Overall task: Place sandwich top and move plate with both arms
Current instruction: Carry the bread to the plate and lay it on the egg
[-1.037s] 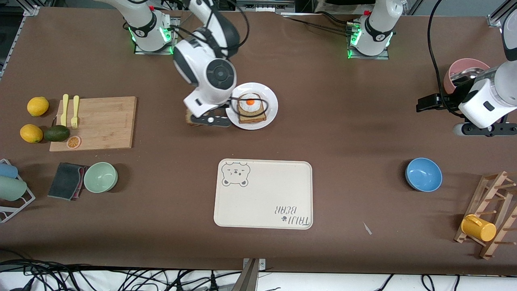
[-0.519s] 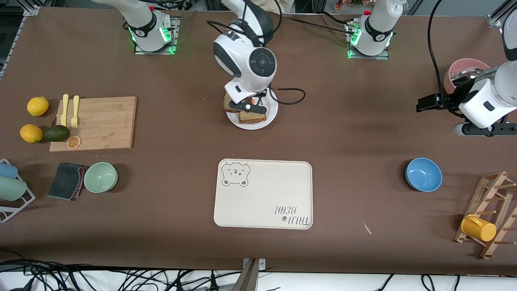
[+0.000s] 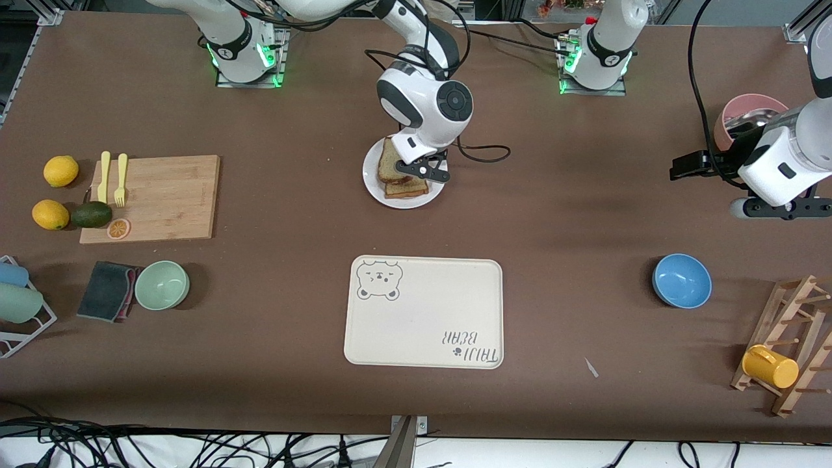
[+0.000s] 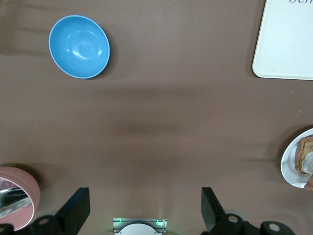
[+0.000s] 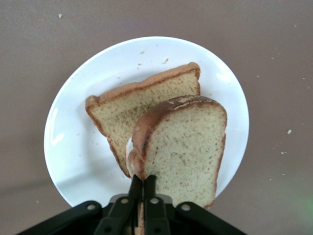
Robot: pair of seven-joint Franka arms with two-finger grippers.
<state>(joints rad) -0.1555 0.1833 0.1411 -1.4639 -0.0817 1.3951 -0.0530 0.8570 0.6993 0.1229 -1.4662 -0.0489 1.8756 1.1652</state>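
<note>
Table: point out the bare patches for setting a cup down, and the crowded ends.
Bare brown table lies between the plate and the blue bowl, and between the plate and the tray. Crowded: the cutting board end with the green bowl, and the wooden rack end.

a brown worktop (image 3: 572,214) carries a white plate (image 3: 374,185) near the middle, and nearer the front camera a cream tray (image 3: 422,312) with a bear drawing. toward the right arm's end lie a wooden cutting board (image 3: 162,195), two lemons (image 3: 60,171), an avocado (image 3: 91,214), a dark cloth (image 3: 107,290) and a green bowl (image 3: 162,285). toward the left arm's end sit a blue bowl (image 3: 681,280), a pink bowl (image 3: 741,114) and a wooden rack (image 3: 790,344).
</note>
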